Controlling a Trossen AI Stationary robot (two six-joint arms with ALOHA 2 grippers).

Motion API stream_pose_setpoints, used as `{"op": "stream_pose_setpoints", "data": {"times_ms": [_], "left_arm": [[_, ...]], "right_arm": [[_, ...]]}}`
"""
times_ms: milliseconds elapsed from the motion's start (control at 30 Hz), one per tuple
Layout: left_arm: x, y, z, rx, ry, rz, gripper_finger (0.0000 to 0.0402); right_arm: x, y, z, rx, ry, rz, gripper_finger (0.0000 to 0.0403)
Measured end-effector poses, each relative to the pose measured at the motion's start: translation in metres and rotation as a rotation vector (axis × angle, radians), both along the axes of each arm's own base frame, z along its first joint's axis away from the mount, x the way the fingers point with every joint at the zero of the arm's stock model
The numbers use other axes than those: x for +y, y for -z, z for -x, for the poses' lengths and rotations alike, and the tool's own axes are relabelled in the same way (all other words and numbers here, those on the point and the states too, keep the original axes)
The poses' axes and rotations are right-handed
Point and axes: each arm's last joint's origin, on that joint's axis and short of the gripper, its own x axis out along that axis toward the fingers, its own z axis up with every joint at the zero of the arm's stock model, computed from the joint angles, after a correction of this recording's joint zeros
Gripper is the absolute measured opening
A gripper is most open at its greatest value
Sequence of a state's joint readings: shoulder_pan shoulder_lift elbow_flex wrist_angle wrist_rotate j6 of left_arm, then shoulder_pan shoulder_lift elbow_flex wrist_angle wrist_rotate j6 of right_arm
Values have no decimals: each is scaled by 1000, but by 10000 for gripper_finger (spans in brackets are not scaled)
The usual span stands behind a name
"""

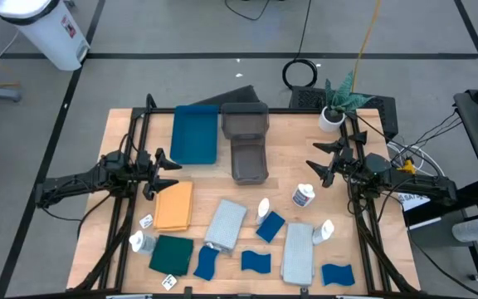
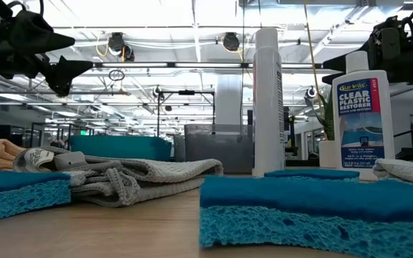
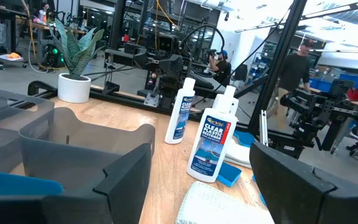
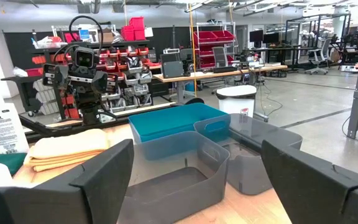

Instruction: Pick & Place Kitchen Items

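Left hand (image 1: 166, 173) spread wide and empty, poised over the far end of the orange cloth (image 1: 175, 206). Right hand (image 1: 315, 169) likewise wide open, holding nothing, just above the upright bottle (image 1: 304, 196). Outward from there: four white bottles, all standing upright. Four cloths, long axes running near to far: orange, dark green (image 1: 171, 254), two light grey (image 1: 226, 223) (image 1: 298, 252). Four blue sponges (image 1: 270, 226) (image 1: 207, 262) (image 1: 256, 262) (image 1: 337, 274) along the near edge. Farther back, blue tray (image 1: 195, 134) and two grey bins (image 1: 248, 142).
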State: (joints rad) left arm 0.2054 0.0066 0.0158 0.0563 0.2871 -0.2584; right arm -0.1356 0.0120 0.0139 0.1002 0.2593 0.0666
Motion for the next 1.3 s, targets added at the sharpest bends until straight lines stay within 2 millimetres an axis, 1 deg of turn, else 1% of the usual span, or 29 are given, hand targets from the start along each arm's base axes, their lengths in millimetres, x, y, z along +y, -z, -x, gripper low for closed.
{"op": "stream_pose_setpoints", "data": {"times_ms": [300,500,733,867,933,1000,1067,1200,1300], "left_arm": [[0,0,0,0,1,13,278],[0,0,0,17,15,214,278],[0,0,0,27,22,310,278],[-1,0,0,57,57,477,278],[-2,-3,1,122,114,528,278],[-3,-8,2,199,130,580,278],[-2,-14,2,283,97,603,278],[0,-23,-1,491,5,591,278],[3,-24,-5,668,-102,558,278]], "right_arm": [[0,0,0,0,0,0,334],[0,0,0,0,0,0,334],[0,0,0,0,0,0,334],[0,0,0,-1,0,0,334],[0,0,0,0,0,0,334],[0,0,0,0,0,0,334],[0,0,0,0,0,0,334],[0,0,0,0,0,0,334],[0,0,0,0,0,0,334]]}}
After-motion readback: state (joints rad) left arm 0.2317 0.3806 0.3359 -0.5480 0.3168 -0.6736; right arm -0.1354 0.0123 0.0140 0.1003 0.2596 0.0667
